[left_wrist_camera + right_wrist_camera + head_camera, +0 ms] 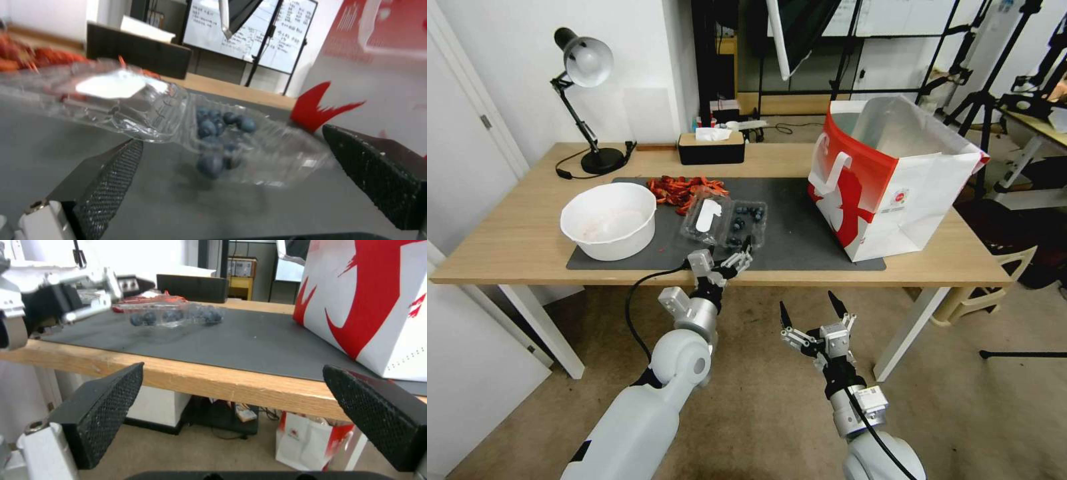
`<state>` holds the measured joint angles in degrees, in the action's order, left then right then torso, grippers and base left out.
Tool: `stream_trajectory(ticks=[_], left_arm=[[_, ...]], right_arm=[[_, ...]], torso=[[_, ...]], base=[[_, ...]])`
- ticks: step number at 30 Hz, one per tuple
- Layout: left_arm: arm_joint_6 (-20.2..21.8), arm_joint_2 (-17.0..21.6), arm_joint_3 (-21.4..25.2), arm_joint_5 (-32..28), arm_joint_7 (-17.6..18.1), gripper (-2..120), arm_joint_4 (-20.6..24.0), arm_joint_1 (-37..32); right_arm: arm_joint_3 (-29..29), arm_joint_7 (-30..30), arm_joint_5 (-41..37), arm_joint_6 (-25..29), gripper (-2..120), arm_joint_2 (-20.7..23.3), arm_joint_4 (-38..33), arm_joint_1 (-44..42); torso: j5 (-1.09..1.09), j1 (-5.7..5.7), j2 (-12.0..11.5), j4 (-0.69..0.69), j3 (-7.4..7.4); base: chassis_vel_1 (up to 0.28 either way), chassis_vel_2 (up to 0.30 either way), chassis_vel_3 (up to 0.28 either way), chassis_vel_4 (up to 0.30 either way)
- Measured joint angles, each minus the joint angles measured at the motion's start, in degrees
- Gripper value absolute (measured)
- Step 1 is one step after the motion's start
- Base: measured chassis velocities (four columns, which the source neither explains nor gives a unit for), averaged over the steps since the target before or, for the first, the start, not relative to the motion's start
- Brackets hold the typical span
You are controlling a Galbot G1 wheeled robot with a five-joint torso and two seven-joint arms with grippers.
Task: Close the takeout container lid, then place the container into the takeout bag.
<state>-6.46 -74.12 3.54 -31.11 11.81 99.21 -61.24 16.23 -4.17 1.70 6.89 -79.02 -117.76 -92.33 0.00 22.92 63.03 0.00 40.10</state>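
Box (746, 223) lies open on the grey mat (800, 227), lid (707, 217) folded flat beside the berry tray, label up. Bag (894, 180) stands well apart, toward the robot's right.

Best approach, probably: catch the lid's outer edge, swing it over the hinge, press until it snaps.

Left gripper (735, 261) just short of the box, fingers spread, empty. Right gripper (815, 319) just in front of the table edge, spread wide, empty.
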Motion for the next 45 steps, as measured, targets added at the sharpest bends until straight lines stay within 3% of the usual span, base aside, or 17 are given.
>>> stream_trajectory(ticks=[6,20,29,32,38,45], left_arm=[[-1.2,0.2,0.2,5.2,-0.3,100,-1.3,0.2],[-5.7,1.4,1.8,16.6,-7.7,100,-4.0,0.3],[-6.4,3.2,3.6,19.9,-11.9,100,-4.9,0.6],[-8.0,4.3,5.3,23.7,-16.3,100,-5.7,0.7],[-8.0,5.9,6.3,23.9,-19.8,100,-5.7,0.9],[-6.8,9.7,8.0,24.1,-27.5,100,-5.0,2.5]], right_arm=[[0.0,0.0,0.1,0.1,100,-0.1,0.0,0.0],[0.0,0.1,0.2,0.1,100,-0.2,0.0,0.1],[0.0,0.1,0.3,0.1,100,-0.3,0.1,0.2],[0.0,0.1,0.4,0.0,100,-0.4,0.2,0.4],[-0.1,0.1,0.5,0.0,100,-0.6,0.2,0.3],[0.0,0.1,0.7,0.0,100,-0.7,0.1,0.1]], torso=[[0.0,0.0,0.0,0.0,0.0],[0.0,0.0,0.0,0.0,0.0],[-0.01,0.0,0.0,0.0,0.0],[0.0,0.0,0.0,0.0,0.0],[-0.01,0.0,0.0,0.0,0.0],[-0.01,0.0,0.0,0.0,0.0]], base=[[0.0,0.0,0.0,0.0],[0.0,0.0,0.0,0.0],[0.0,0.0,0.0,0.0],[0.0,0.0,0.0,0.0],[0.0,0.0,0.0,0.0],[0.0,0.0,0.0,0.0]])
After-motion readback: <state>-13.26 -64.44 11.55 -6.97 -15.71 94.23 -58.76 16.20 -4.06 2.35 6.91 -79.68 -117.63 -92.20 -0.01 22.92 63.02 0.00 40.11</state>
